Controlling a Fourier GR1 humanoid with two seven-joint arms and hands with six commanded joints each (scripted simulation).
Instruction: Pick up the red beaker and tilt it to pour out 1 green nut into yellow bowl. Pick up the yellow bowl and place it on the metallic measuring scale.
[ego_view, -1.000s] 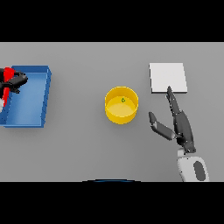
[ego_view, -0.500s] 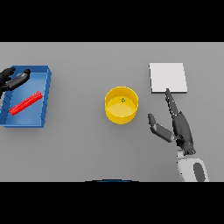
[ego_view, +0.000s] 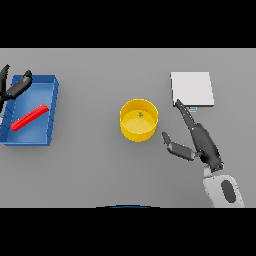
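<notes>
On the grey desk (ego_view: 90, 170), the yellow bowl (ego_view: 139, 120) stands upright near the middle, with a small green nut (ego_view: 141, 114) lying on its floor. Left of it, well apart, sits a blue tray (ego_view: 50, 115), and the red beaker (ego_view: 29, 116) lies on its side inside that tray, slanting from lower left to upper right. At the tray's upper left corner the left hand (ego_view: 15, 88) hovers with its fingers spread and holding nothing. To the right of the bowl, the right hand (ego_view: 197, 139) is open, fingers straight and pointing up toward the metallic measuring scale (ego_view: 192, 89), thumb stretched out toward the bowl without touching it. The fingertips reach the scale's lower left corner.
</notes>
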